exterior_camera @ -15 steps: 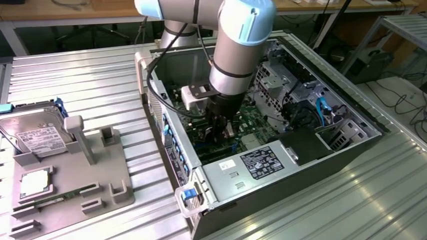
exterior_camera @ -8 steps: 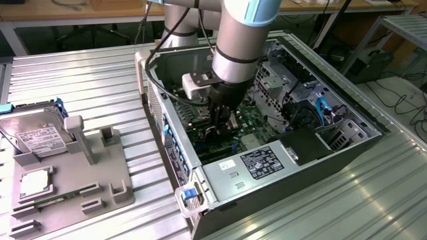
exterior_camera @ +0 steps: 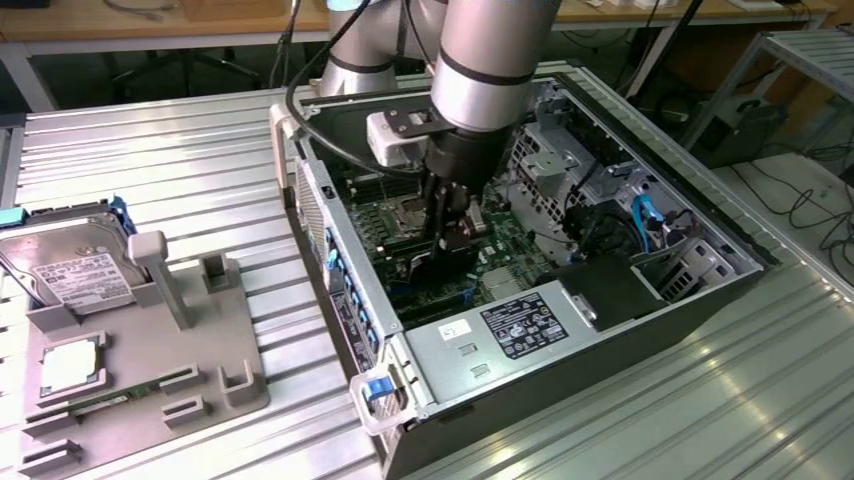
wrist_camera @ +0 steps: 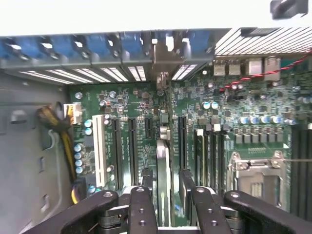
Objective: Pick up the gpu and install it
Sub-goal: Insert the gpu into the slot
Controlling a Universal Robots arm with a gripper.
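The end effector is seen part open around the gpu, whose thin edge runs upright between the two fingers in the wrist view. The card stands on edge deep inside the open computer case, at the motherboard, with its silver bracket end pointing toward the rear slot openings of the case. In the exterior view the end effector sits close to the picture's centre, with the arm rising toward 12 o'clock.

Whether the card edge is already touching a slot cannot be told. The long black expansion slots lie just beside the card, so a small sideways offset is judged enough to land the edge connector on the slot wall or on neighbouring components, and a tilted card could bind or bend. The bracket could also catch on the rear frame if it is not lined up with its opening.

The case rests on a ribbed metal tabletop. Toward 9 o'clock a grey fixture tray is placed, with a hard drive standing in it and a memory stick lying flat. Wooden benches and cables are visible at 12 o'clock.
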